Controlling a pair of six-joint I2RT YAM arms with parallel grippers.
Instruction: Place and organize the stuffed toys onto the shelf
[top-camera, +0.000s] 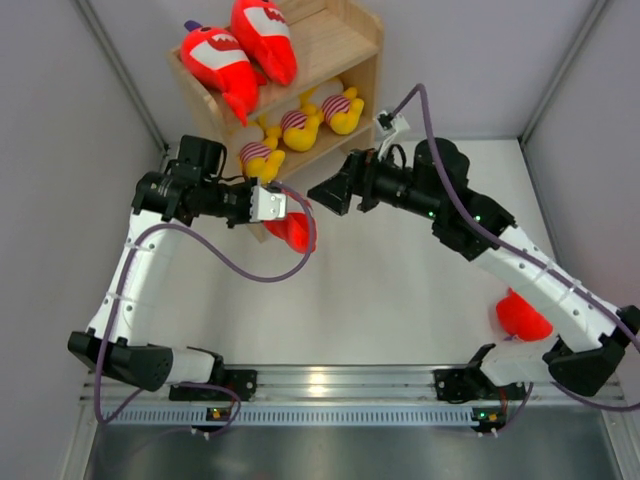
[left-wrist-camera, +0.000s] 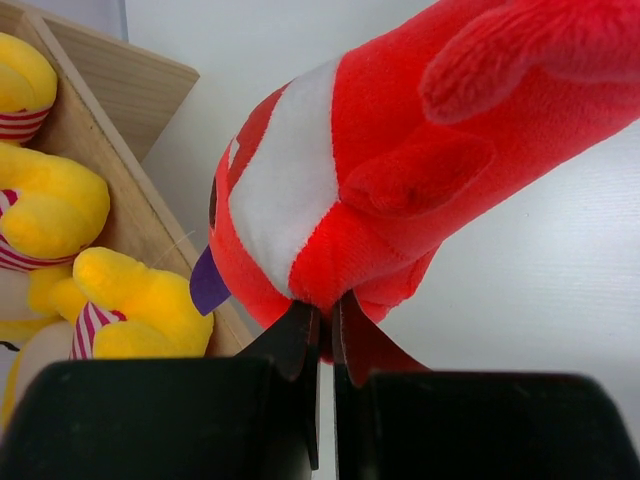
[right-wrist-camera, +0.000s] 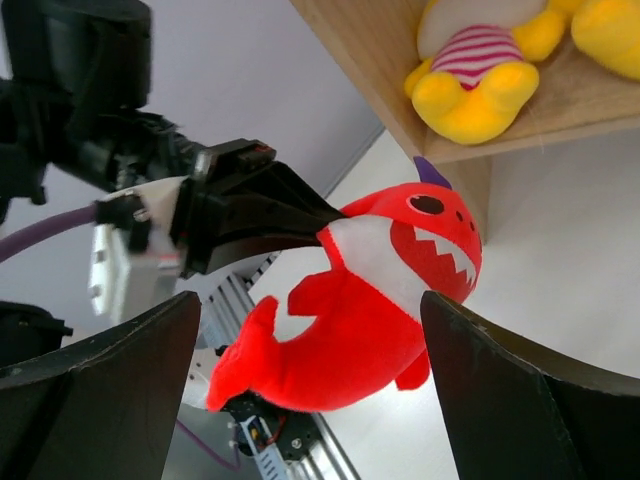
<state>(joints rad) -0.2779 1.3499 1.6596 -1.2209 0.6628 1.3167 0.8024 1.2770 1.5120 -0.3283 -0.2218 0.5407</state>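
We begin with the held shark (right-wrist-camera: 365, 300), a red plush that hangs clear of the worktop (top-camera: 400, 300) from the left pincer (left-wrist-camera: 325, 325). That pincer's jaws are squeezed nearly together on a small fold of red plush. The rest of the body swells up and away ahead of its fingertips. The purple fin (left-wrist-camera: 208, 285) sits just left of the pincer tips, close to the edge of the shelf (top-camera: 345, 40).

The right pincer (top-camera: 325, 192) faces the same toy from the opposite side. Its jaws are spread wide and hold nothing. From its own camera the held shark fills the gap between the two fingers, white toothy mouth turned toward the right-hand finger (right-wrist-camera: 530, 390). We cannot tell whether that finger brushes the plush. The left pincer meets the toy's back straight ahead of the right one.

The shelf stands beyond both pincers, to the left of the left pincer and up and to the right of the right one. Three yellow plushes (top-camera: 298, 125) in striped shirts sit side by side on its lower tier, the nearest just beside the left pincer. Two top sharks (top-camera: 215, 60) lie on the upper board, farther off.

The last shark (top-camera: 522, 315) rests on the worktop well behind the right pincer, near that arm's base and partly hidden under it.
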